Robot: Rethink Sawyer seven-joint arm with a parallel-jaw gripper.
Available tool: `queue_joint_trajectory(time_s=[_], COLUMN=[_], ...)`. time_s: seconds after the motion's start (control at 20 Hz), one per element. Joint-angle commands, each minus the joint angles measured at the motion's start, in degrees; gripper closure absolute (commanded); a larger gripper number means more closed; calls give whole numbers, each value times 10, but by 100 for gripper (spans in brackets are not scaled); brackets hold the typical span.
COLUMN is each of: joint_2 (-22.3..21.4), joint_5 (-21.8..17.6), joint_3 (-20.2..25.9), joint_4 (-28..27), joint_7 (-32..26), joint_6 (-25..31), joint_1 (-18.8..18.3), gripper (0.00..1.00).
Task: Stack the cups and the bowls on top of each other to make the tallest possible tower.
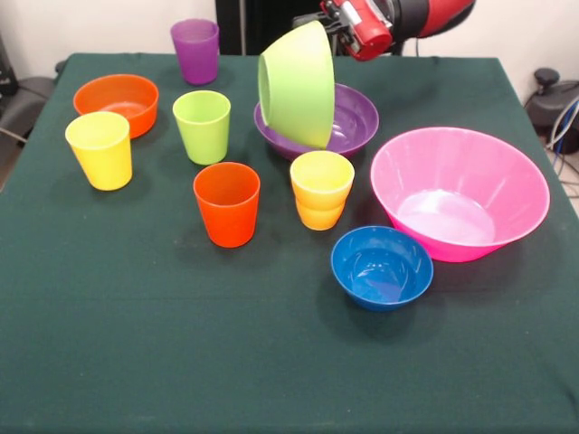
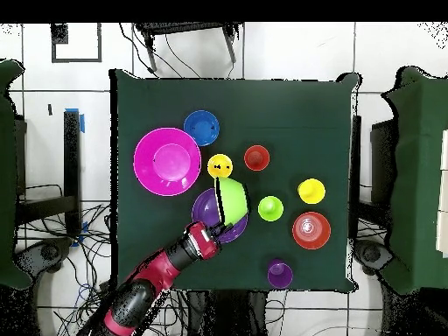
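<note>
My gripper (image 1: 331, 27) is shut on the rim of the lime green bowl (image 1: 297, 83) and holds it tipped on its side, just above the purple bowl (image 1: 358, 122). From overhead the green bowl (image 2: 232, 199) overlaps the purple bowl (image 2: 208, 215), with the gripper (image 2: 215, 229) at their near edge. On the cloth stand a purple cup (image 1: 195, 50), a lime green cup (image 1: 202, 127), a yellow cup (image 1: 99, 149), an orange-red cup (image 1: 226, 203) and a yellow-orange cup (image 1: 321, 188). The orange bowl (image 1: 116, 101), pink bowl (image 1: 459, 192) and blue bowl (image 1: 381, 267) sit upright.
The dark green tablecloth (image 1: 136, 344) covers the table. Its front half is bare below the blue bowl. The red arm (image 2: 144, 293) comes in from the table's robot-side edge. Cables and dark chairs lie around the table.
</note>
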Motion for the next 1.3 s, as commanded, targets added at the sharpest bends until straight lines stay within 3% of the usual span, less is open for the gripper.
queue_joint_trajectory(time_s=[0.05, 0.6, 1.3], joint_2=[74, 74, 58], joint_5=[-12, -6, 0], joint_3=[-15, -6, 25], joint_4=[-126, -127, -124], joint_7=[193, 221, 212], joint_6=[98, 78, 33], joint_1=[-12, -14, -15], gripper=[100, 100, 100])
